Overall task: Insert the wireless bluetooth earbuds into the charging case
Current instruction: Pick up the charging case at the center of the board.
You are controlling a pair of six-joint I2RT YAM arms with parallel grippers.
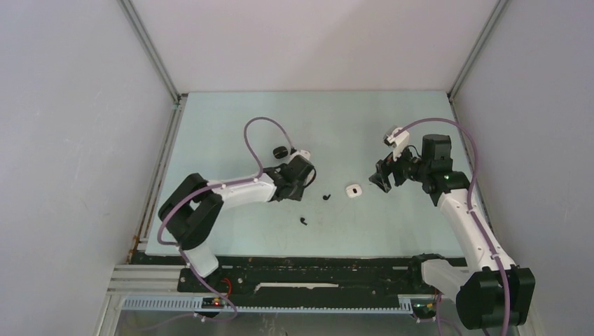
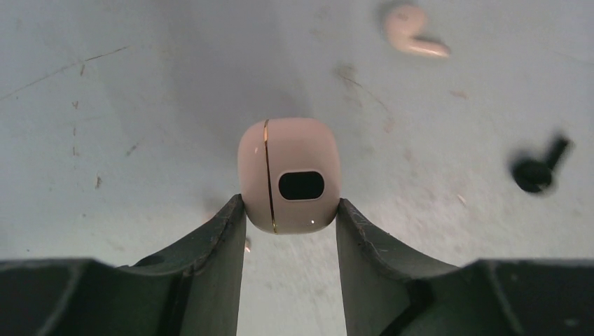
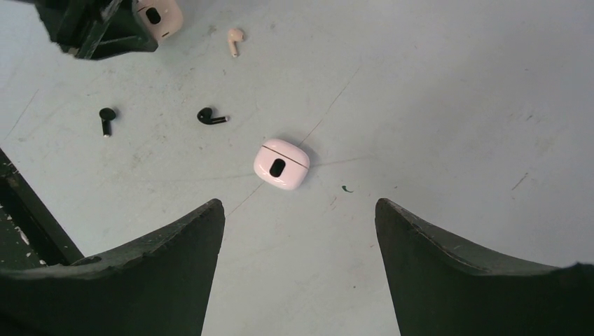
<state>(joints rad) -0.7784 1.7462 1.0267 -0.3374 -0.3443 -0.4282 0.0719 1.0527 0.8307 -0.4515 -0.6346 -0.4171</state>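
My left gripper [image 2: 291, 210] is shut on a pale pink charging case [image 2: 289, 175] with a closed lid and a gold seam, just over the table. A pale earbud [image 2: 413, 36] lies ahead of it and a black earbud [image 2: 538, 168] to its right. In the top view the left gripper [image 1: 308, 175] is mid-table, with two black earbuds [image 1: 326, 197] [image 1: 303, 221] on its near side. My right gripper [image 3: 300, 210] is open and empty above the table. A second pale closed case [image 3: 281, 163] lies ahead of it, also seen in the top view [image 1: 354, 190].
A black rounded case [image 1: 281, 150] lies beyond the left gripper. The right wrist view shows two black earbuds [image 3: 105, 119] [image 3: 209, 117], a pale earbud [image 3: 236, 40] and the left gripper's held case [image 3: 160, 15]. Grey walls enclose the table [image 1: 231, 126].
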